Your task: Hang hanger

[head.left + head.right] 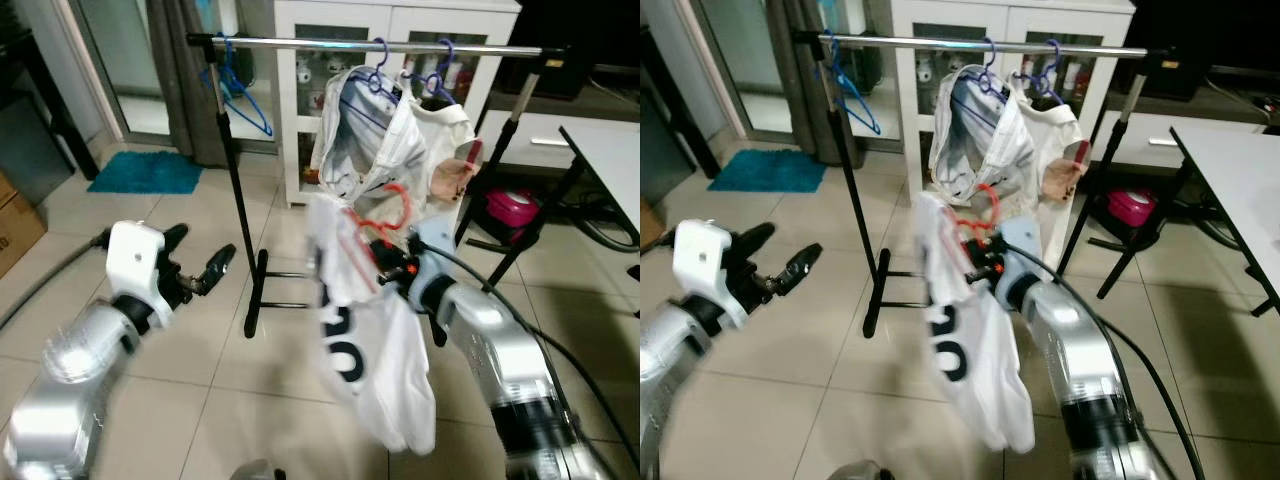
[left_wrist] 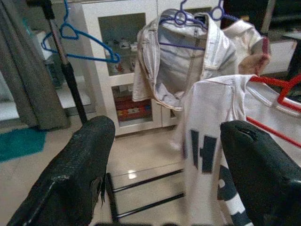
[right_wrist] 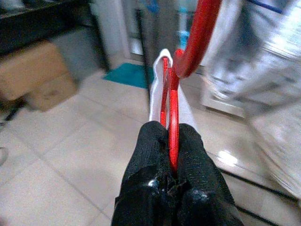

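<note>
The white shirt (image 1: 375, 340) is motion-blurred along its lower hem; its dark lettering is partly folded away and unreadable. The red hanger (image 3: 175, 94) is partly covered by that shirt, and its hook leaves the wrist picture at 12 o'clock. The right gripper (image 3: 170, 153) hides the hanger's stem between its closed fingers. The tabletop (image 1: 610, 160) is cut off at 3 o'clock. Items inside the white cabinet (image 1: 300, 60) are too small to identify. The cardboard box (image 3: 35, 75) is blurred.
</note>
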{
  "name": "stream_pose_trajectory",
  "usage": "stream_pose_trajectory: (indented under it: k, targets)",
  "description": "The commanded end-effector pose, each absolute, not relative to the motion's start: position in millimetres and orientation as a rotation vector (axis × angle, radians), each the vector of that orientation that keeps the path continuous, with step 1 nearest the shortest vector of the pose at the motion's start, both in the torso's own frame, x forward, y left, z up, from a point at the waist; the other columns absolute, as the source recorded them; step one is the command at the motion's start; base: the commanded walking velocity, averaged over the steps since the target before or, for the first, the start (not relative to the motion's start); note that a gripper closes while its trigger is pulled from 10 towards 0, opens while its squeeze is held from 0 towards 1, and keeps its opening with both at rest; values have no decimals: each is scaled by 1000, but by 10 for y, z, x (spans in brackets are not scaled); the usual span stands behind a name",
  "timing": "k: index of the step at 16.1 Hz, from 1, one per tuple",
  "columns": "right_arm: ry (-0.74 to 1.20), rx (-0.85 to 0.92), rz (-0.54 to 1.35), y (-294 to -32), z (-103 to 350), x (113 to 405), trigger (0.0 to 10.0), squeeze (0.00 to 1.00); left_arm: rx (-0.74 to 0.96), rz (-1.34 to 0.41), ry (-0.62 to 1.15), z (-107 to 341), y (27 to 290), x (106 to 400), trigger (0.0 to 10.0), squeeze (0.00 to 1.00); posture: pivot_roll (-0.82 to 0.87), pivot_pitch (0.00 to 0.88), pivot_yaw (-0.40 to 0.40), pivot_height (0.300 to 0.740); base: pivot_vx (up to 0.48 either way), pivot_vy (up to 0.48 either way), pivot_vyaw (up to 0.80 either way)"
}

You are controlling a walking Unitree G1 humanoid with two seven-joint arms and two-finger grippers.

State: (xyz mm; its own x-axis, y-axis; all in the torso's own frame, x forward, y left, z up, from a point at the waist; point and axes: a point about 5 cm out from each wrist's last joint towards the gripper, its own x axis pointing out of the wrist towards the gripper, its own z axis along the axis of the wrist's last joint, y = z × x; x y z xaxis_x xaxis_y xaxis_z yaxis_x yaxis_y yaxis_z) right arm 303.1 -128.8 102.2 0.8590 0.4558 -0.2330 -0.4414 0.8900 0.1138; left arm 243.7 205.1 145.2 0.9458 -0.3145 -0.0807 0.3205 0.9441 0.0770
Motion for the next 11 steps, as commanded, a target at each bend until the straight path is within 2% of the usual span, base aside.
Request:
stream_pose_trajectory:
  k: [1, 4, 6, 8, 11]
  targets:
    - [249, 47, 411, -1348, 1068, 3031, 10000, 0, 105, -279, 52, 1472, 2045, 2416, 10000, 0, -14, 0, 17, 740, 0, 0, 0]
    - [157, 51, 313, -1488, 1099, 2910, 10000, 0, 99, -210, 67, 1287, 1887, 2279, 10000, 0, -17, 0, 25, 740, 0, 0, 0]
    - [115, 111, 291, -1466, 1159, 2893, 10000, 0, 101, -197, 63, 1264, 1830, 2278, 10000, 0, -15, 0, 26, 740, 133, 0, 0]
    - [97, 94, 292, -1383, 1222, 2920, 10000, 0, 96, -189, 44, 1313, 1775, 2325, 10000, 0, -15, 0, 28, 740, 304, 0, 0]
    - [96, 61, 332, -1223, 1265, 2972, 10000, 0, 121, -192, 19, 1398, 1786, 2388, 10000, 0, -4, 0, 27, 740, 386, 0, 800]
